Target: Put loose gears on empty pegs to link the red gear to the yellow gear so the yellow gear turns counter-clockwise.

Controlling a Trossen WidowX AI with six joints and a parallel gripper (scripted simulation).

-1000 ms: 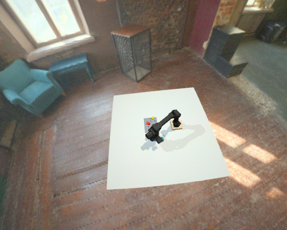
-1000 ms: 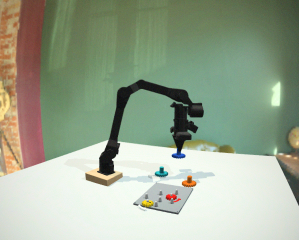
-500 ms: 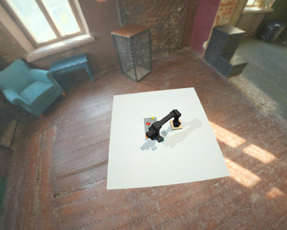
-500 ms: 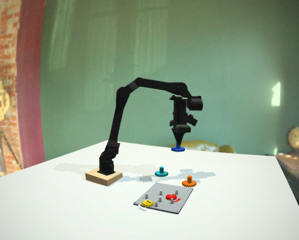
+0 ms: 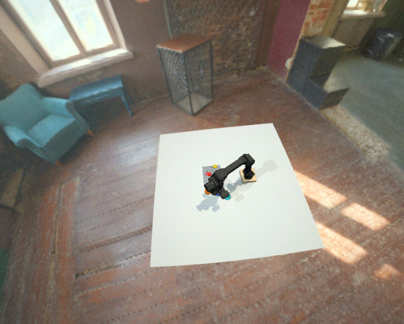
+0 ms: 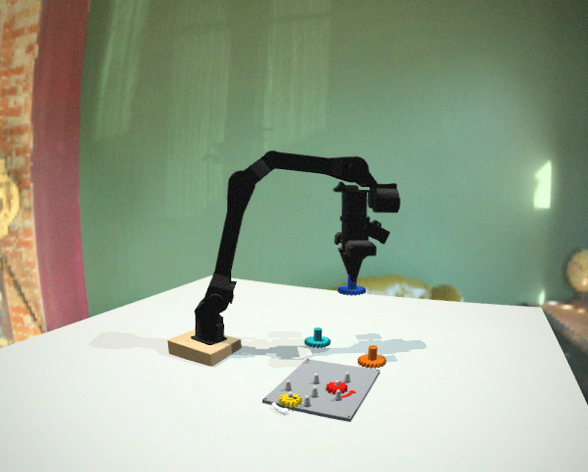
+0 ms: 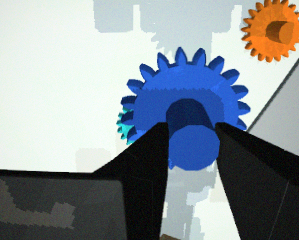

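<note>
my fingers (image 6: 352, 278) clamp the blue gear's (image 6: 351, 290) (image 7: 154, 75) stem; lowered off-centre, it could catch a peg's (image 6: 316, 379) tip and tilt.

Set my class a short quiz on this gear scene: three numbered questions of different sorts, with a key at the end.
1. Which gear does the end effector hold?
a) the orange gear
b) the blue gear
c) the teal gear

2. True or false: the red gear stands on a peg of the grey board.

3. Fill in the blank: the yellow gear has a ____ arrow beside it.

Key: 1. b; 2. true; 3. white
</note>
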